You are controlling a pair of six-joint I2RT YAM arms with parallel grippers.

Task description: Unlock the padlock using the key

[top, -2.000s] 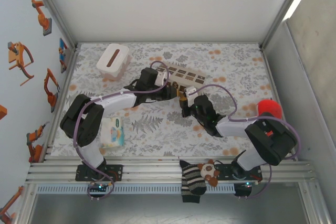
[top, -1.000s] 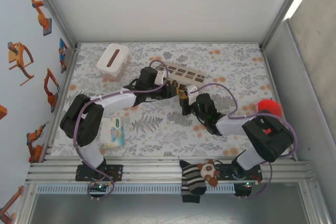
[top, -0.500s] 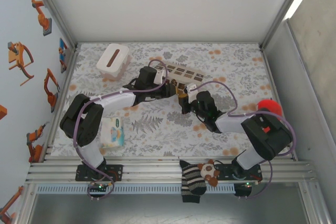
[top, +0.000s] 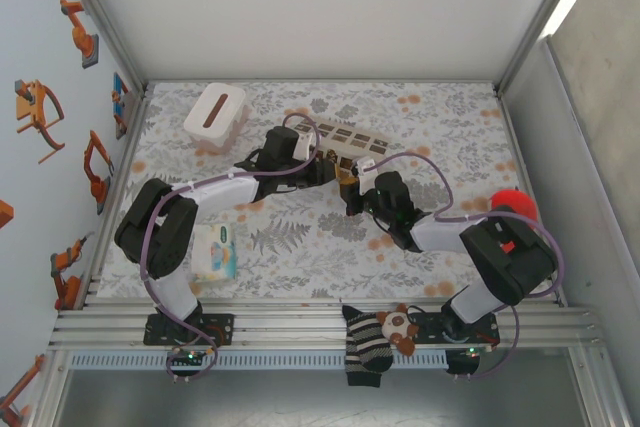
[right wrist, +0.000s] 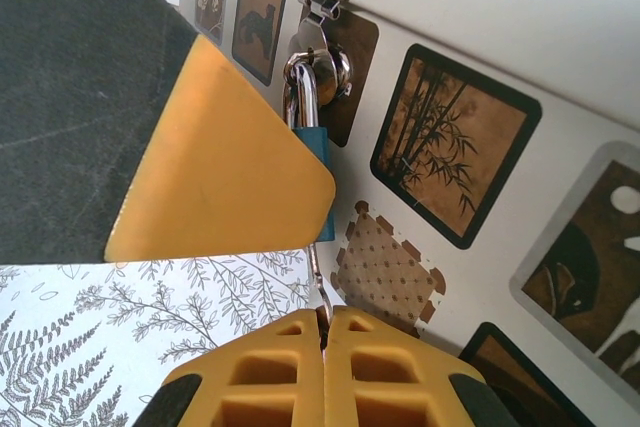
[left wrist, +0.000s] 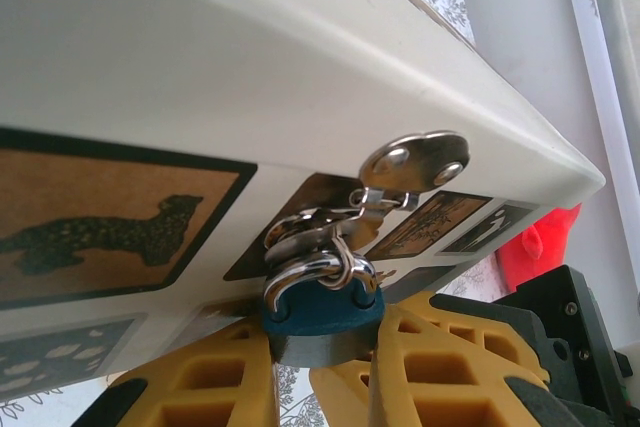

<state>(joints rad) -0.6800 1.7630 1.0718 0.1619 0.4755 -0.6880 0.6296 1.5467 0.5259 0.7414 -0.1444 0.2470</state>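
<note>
Padlock (left wrist: 318,315) hangs from the hasp (left wrist: 412,161) on the picture-panelled face of the beige box (top: 345,137), which is the landmark for everything else. Against that face, the left gripper (left wrist: 320,352) is clamped on the padlock's blue body. One yellow finger sits on each side, steadying it below the hasp. The right gripper (right wrist: 323,335) sits just out from the same face, on the side of the padlock away from the hasp, and is pinched tight on the key (right wrist: 320,292). The key's thin blade runs in line with the padlock's long axis and points toward the hasp, with its tip at the padlock's underside. Whether it has entered the keyway I cannot tell. In my judgement the turn falls to the right arm, which is directly in line, while the left only braces.
</note>
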